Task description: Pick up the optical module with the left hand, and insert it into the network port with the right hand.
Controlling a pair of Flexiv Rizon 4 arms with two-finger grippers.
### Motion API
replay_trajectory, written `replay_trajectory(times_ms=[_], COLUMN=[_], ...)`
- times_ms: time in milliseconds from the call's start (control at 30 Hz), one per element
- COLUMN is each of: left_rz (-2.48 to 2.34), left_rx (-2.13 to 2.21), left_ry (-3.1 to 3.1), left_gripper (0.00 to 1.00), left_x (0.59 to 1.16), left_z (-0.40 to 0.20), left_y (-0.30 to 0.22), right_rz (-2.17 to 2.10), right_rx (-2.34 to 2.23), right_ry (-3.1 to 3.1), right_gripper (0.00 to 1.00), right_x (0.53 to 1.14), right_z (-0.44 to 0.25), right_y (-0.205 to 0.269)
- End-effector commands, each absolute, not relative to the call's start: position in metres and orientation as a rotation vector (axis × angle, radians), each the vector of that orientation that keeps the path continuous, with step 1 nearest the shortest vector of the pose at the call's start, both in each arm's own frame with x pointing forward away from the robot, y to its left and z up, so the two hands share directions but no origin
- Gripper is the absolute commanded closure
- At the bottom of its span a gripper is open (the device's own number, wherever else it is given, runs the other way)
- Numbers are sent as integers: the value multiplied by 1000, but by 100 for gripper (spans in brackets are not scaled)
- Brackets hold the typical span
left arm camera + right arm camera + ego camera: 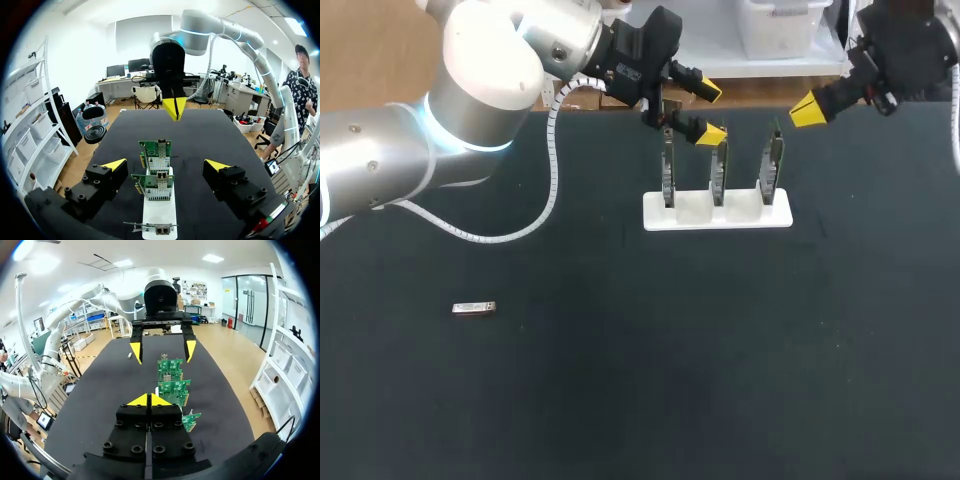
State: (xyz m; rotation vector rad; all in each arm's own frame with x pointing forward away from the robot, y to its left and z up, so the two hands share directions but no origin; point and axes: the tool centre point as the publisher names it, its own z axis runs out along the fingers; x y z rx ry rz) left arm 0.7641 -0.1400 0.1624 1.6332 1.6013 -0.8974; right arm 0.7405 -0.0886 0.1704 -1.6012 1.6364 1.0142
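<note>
Head view: optical module (pixel 473 308) lies flat on the black counter (pixel 640 400), out toward the left side, well apart from everything else, nothing touching it. White stand (pixel 717 211) at the far middle carries three network cards (pixel 718 172) upright in a row. Left pincer (pixel 711 112) hangs over the left and middle cards, fingers spread wide, holding nothing, and far from the module. Right pincer (pixel 807 110) sits off the stand's right end, yellow tips pressed together, empty.

Left wrist view: the row of cards runs ahead of its own pincer (pixel 166 165), between the open fingers and apart from them. Metal port cages show on the card faces.

Handling, judged: module looks a small metal-cased slug, so light, rigid, smooth-sided, low on the counter. Likely to skate if one finger nudges it first. Best hold is across the long sides near mid-body, leaving the plug end clear for handover and port. Which end is the plug, cannot tell
</note>
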Motion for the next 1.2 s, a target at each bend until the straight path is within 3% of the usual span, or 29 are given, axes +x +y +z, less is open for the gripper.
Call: replay_trajectory(times_ms=[33, 767, 800, 833, 1200], left_rz=[-896, -896, -896, -896, -896], left_rx=[1633, 1633, 1633, 1633, 1633], left_ry=[1600, 1600, 1600, 1600, 1600], left_gripper=[0, 0, 0, 0, 0], left_x=[764, 764, 764, 764, 764], left_z=[162, 162, 162, 162, 162], left_y=[-140, -140, -140, -140, -140], right_rz=[1020, 998, 970, 970, 970], right_rx=[-1603, -1585, -1571, -1571, -1571], right_ry=[1636, 1658, 1695, 1695, 1695], right_gripper=[100, 100, 80, 0, 0], right_x=[744, 741, 741, 741, 741], right_z=[169, 161, 161, 161, 161], right_y=[-90, -94, -94, -94, -94])
